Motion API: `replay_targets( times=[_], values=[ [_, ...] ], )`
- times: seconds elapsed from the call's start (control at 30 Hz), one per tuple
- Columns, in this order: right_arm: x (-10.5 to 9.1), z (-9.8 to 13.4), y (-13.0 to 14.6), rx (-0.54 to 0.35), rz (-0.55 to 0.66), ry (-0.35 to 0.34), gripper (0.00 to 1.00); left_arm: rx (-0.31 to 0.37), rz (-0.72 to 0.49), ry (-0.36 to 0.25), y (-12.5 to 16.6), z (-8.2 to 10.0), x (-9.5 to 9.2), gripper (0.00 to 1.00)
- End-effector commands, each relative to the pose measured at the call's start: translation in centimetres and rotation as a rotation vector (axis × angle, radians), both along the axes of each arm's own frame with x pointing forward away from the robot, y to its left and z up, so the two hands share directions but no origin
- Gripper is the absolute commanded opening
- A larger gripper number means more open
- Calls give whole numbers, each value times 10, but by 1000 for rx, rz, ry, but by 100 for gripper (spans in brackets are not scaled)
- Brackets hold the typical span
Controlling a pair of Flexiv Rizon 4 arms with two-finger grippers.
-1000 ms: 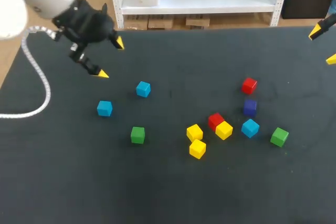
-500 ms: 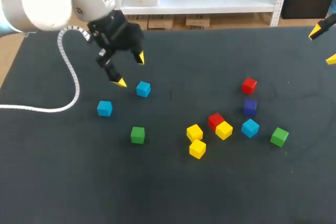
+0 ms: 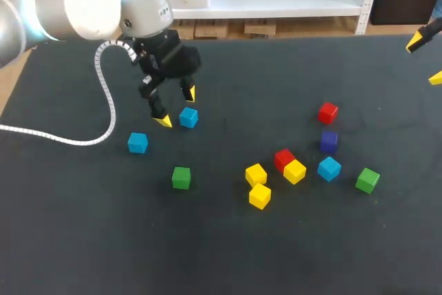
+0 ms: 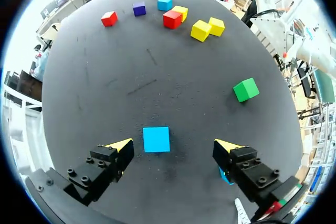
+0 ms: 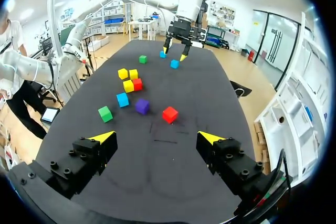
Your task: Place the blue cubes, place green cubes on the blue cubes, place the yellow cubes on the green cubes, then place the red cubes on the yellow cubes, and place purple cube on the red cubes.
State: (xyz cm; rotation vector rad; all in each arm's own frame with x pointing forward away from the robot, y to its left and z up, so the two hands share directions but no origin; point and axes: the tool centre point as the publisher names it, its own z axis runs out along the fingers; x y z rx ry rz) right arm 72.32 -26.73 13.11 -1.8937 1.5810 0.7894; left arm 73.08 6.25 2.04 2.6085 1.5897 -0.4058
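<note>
- The left hand hangs low over the dark surface, its fingers spread apart and gripping nothing.
- A blue cube lies flat on the surface in the gap between those fingers. It touches neither, and the left wrist view shows it closer to one yellow tip than to the other.
- A second blue cube lies just outside the hand, and a green cube is near both.
- Well apart from that hand, towards the right side, lie three yellow cubes, a red cube against one of them, a third blue cube, a purple cube, a second red cube and a second green cube.
- The right hand is over the surface's far right corner, fingers apart and empty, well away from every cube.
</note>
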Motion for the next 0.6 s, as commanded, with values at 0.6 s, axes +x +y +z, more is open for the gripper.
replay_targets(
  times=[0.6],
  values=[
    [-1, 0, 0, 0, -2, -3, 100, -10, 29, -45, -9, -26, 9, 94]
  ],
)
